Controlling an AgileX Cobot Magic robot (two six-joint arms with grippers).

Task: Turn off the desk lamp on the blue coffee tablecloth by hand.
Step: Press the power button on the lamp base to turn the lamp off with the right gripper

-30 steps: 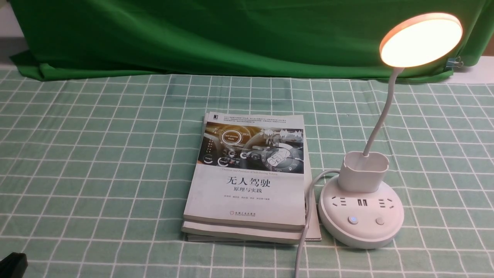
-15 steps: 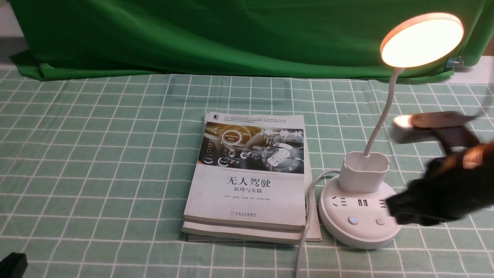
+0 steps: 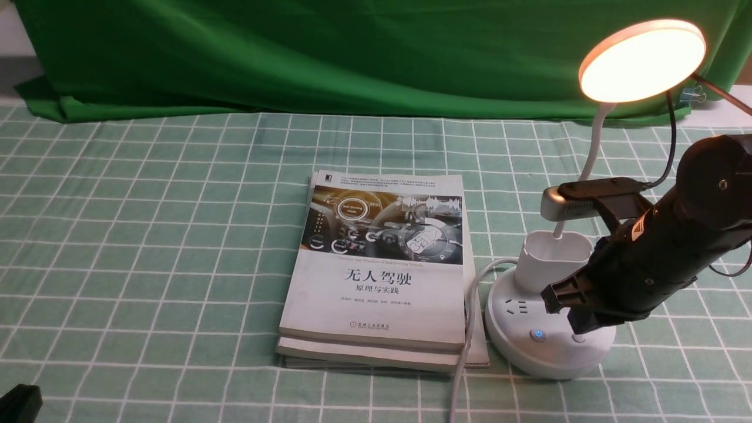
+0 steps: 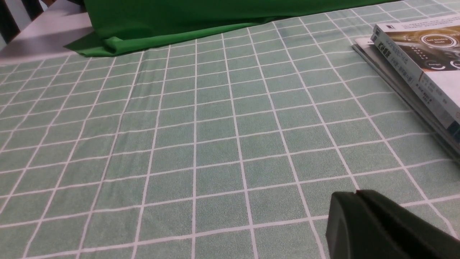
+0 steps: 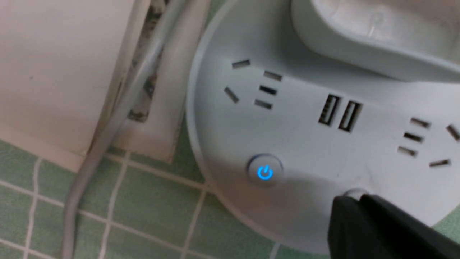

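front cam: the desk lamp [image 3: 551, 258] sits on the right side of the checked tablecloth [image 3: 147, 235], just beside a stack of books [image 3: 382, 276], and its disc head [image 3: 641, 59] is glowing warm. my right gripper [image 3: 578, 324] comes in from the right on a downward slant. its tip is over the near edge of the lamp's round base [image 3: 517, 352], right where the plain button [image 3: 578, 337] is. from this angle i can't see how the jaws stand, it's just a black lump.

right wrist cam sorts that out. the two fingers [image 5: 381, 226] are pressed together with only a thin seam showing. the tip covers most of the plain button, just a sliver of rim poking out. can't tell if it's actually touching or hovering just off it. the power button [image 5: 265, 172] next to it is lit blue and uncovered. you also get the white cord [image 5: 107, 129] running between base and books.

left gripper [image 3: 17, 402] is only a black corner at bottom left in front cam, well apart from the lamp. left wrist cam shows its fingers [image 4: 377, 230] closed on each other too, over the cloth, with the green drape [image 4: 161, 21] at the back.
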